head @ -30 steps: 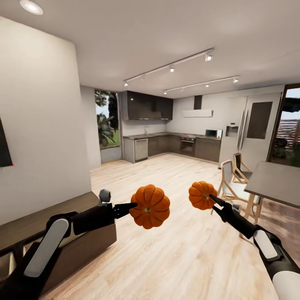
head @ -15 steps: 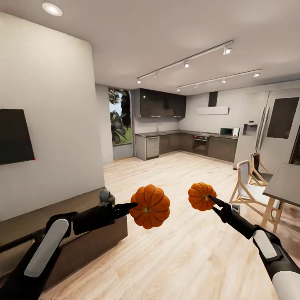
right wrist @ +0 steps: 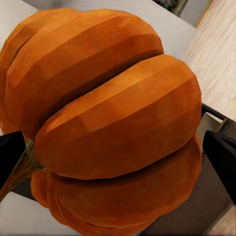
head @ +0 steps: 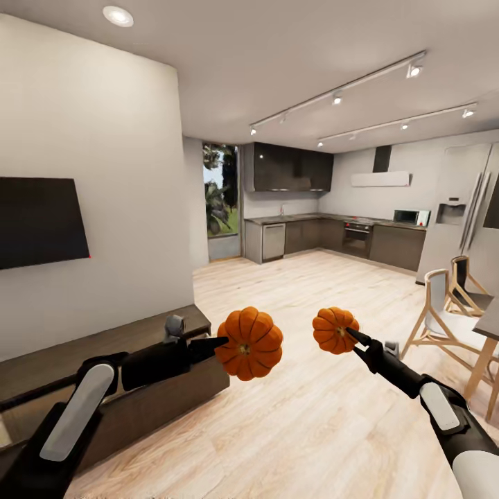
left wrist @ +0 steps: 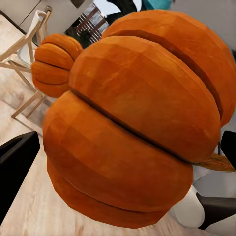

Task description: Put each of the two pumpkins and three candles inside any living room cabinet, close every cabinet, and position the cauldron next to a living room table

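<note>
At the left edge of the head view a black wall TV (head: 38, 220) hangs on the pale wall, and below it, in the lower left, the long dark brown cabinet (head: 104, 346) runs along the wall with a drawer open. The left arm reaches in over the cabinet's near end; the left gripper (head: 216, 342) is clamped on the larger pumpkin (head: 249, 344), held in the air just below the middle of the frame, over the light plank floor (head: 305, 430). In the left wrist view that pumpkin (left wrist: 132, 118) sits close to the lens, with the other one (left wrist: 53, 64) smaller behind it at upper left.

Right of centre, the right gripper (head: 352, 335) grips the smaller pumpkin (head: 335, 330), also aloft, level with the first and a little apart from it. The right wrist view has this pumpkin (right wrist: 108, 118) between dark finger edges.

Beyond them, the dark kitchen (head: 326, 235) lies in the middle distance. At the right edge stand pale wooden chairs (head: 443, 315) beside a table corner (head: 488, 326).
</note>
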You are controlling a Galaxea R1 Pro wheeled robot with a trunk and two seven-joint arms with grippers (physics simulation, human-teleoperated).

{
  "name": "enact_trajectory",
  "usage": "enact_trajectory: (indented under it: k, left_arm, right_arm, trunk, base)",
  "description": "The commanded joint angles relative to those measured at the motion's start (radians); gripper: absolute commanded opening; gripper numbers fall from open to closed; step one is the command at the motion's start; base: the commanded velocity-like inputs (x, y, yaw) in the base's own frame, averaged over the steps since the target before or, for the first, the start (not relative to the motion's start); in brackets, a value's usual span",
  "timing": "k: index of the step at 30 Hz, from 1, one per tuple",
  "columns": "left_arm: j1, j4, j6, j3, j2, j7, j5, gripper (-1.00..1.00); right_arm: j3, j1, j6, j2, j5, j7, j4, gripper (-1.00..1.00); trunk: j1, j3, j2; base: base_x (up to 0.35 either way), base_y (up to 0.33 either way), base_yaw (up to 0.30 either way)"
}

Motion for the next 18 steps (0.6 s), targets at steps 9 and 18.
enact_trajectory:
  k: [9,18]
  left_arm:
    - [-0.001,0.000,0.002,0.000,0.000,-0.008,-0.003,-1.00]
    - [-0.001,0.000,0.002,0.000,0.000,-0.008,-0.003,-1.00]
  right_arm:
    - [0.000,-0.002,0.011,0.007,-0.009,-0.062,-0.001,-1.00]
    - [0.001,-0.002,0.012,0.017,-0.007,-0.081,-0.001,-1.00]
  trunk:
    - [0.000,-0.012,-0.001]
    - [0.000,-0.022,-0.001]
  base:
    - [0.000,0.000,0.206]
    - [0.000,0.000,0.206]
